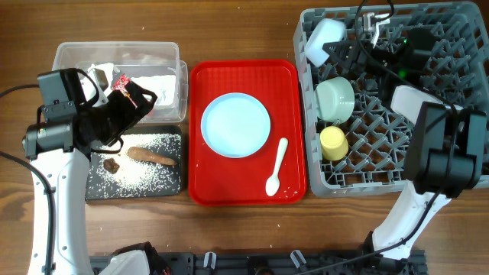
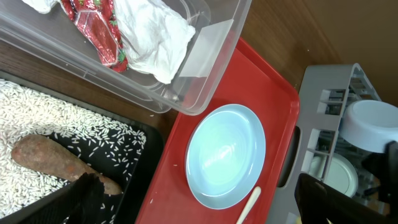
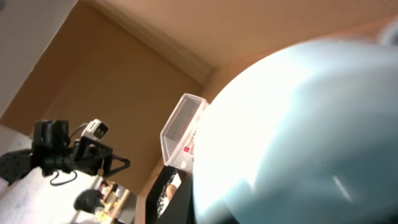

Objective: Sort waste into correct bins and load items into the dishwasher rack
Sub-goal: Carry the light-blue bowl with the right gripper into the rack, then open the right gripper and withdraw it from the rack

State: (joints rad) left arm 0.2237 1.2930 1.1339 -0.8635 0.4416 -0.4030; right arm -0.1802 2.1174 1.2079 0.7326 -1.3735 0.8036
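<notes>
My right gripper reaches into the far left corner of the dishwasher rack, shut on a light-blue bowl that fills the right wrist view. A second bowl and the yellow cup sit in the rack. The plate and white spoon lie on the red tray. My left gripper hangs open between the clear tub, which holds tissue and red wrapper, and the black tray with the brown stick and rice.
A small dark crumb lies on the black tray beside the stick. Bare wooden table runs along the front edge and between the red tray and the bins. The right arm's forearm stands over the rack's right side.
</notes>
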